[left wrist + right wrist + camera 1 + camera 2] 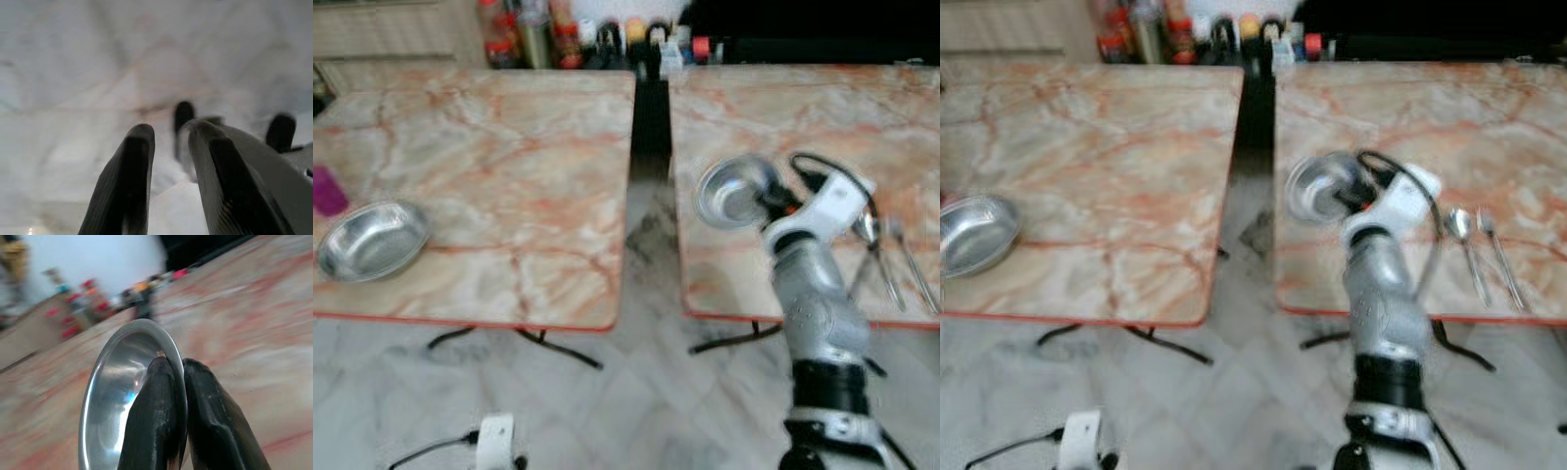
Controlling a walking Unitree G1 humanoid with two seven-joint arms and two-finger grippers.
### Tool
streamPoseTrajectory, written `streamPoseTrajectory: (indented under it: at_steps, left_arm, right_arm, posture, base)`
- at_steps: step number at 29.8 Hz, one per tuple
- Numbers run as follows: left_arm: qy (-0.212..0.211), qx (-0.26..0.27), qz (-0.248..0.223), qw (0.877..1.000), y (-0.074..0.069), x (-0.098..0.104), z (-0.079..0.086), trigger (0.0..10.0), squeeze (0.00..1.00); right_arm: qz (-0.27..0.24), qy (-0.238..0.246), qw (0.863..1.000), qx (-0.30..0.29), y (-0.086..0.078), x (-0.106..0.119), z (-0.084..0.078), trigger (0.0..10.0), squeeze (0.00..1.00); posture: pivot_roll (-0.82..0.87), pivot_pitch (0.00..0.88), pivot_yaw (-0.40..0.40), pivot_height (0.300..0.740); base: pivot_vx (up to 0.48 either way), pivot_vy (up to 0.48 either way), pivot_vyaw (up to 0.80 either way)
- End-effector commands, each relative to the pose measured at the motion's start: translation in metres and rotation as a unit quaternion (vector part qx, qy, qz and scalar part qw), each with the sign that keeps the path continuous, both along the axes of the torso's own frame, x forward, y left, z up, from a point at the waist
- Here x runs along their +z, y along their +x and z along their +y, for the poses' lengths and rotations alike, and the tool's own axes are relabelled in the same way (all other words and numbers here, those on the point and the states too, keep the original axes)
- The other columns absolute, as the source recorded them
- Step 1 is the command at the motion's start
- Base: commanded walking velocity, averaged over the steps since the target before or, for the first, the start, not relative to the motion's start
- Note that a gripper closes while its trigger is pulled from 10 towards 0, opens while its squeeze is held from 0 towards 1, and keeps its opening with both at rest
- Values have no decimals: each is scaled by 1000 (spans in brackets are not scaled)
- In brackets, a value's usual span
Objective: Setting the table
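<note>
A shiny steel bowl (pixel 732 191) is held over the left part of the right marble table (pixel 862 108). My right gripper (pixel 177 396) is shut on its rim, one finger inside the bowl (pixel 117 391) and one outside. A spoon (pixel 1464 245) and a fork (pixel 1500 250) lie side by side on that table, right of my arm. A second steel bowl (pixel 372 240) rests near the front left of the left marble table (pixel 509 166). My left gripper (pixel 171 142) hangs over the pale floor with a narrow gap between its fingers.
A purple cup (pixel 327 190) stands at the left table's left edge. Bottles and jars (pixel 597 39) line the back behind both tables. A dark gap (pixel 651 127) separates the tables. A white device with a cable (pixel 494 441) is part of my left hand, above the floor.
</note>
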State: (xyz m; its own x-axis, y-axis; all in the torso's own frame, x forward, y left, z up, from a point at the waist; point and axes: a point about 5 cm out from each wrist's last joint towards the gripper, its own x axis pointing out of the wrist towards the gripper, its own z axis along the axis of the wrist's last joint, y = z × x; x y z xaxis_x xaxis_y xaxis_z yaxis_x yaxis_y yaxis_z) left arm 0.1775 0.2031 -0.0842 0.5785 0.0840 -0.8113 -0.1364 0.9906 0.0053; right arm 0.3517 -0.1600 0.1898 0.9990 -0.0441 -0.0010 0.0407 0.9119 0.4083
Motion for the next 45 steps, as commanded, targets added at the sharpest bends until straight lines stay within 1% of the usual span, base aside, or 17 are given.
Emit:
streamPoseTrajectory:
  at_steps: [1, 9, 16, 22, 29, 30, 39, 43, 44, 45]
  left_arm:
    - [-6, 4, 12, 1000, -6, -3, -3, 10000, 0]
    - [-6, 10, 10, 1000, -6, -3, -2, 10000, 0]
    - [-7, 10, 9, 1000, -6, -3, -3, 10000, 0]
    - [-3, 10, 11, 1000, -7, -4, -2, 10000, 0]
    - [-2, 10, 11, 1000, -8, -4, -2, 10000, 0]
    - [-1, 9, 12, 1000, -8, -4, -2, 10000, 0]
    - [1, 8, 11, 1000, -10, -5, -1, 10000, 0]
    - [7, 7, 7, 1000, -9, -4, -1, 10000, 0]
    - [9, 6, 5, 1000, -9, -4, 0, 10000, 0]
    - [11, 7, -17, 1000, 2, 2, 4, 10000, 0]
  right_arm:
    - [-8, -1, 1000, -15, 1, 5, -9, 10000, 0]
    - [-9, -18, 1000, -11, 3, 7, -10, 10000, 0]
    - [-12, -20, 1000, -15, 4, 8, -13, 10000, 0]
    - [-10, -16, 1000, -11, 3, 5, -9, 10000, 0]
    - [-11, -13, 1000, -11, 3, 4, -8, 10000, 0]
    - [-11, -12, 1000, -9, 3, 4, -8, 10000, 0]
    - [-10, -11, 1000, -4, 3, 2, -3, 10000, 0]
    - [-10, -11, 1000, -2, 3, 2, -3, 10000, 0]
    - [-10, -10, 1000, -2, 3, 1, -3, 10000, 0]
    - [-9, -10, 1000, -1, 3, 1, -3, 10000, 0]
  posture:
    - [-52, 104, 39, 740]
    - [-61, 94, 33, 740]
    - [-60, 82, 32, 740]
    - [-57, 76, 33, 740]
    - [-57, 73, 34, 740]
    - [-54, 59, 36, 740]
    - [-47, 42, 36, 740]
    - [-46, 38, 37, 740]
    - [-46, 38, 37, 740]
    - [-46, 38, 37, 740]
  base:
    - [0, 480, 0]
    - [0, 480, 0]
    - [0, 480, 0]
    - [0, 480, 0]
    - [0, 480, 0]
    - [0, 480, 0]
    - [0, 480, 0]
    - [0, 70, 0]
    - [0, 0, 0]
    - [0, 0, 0]
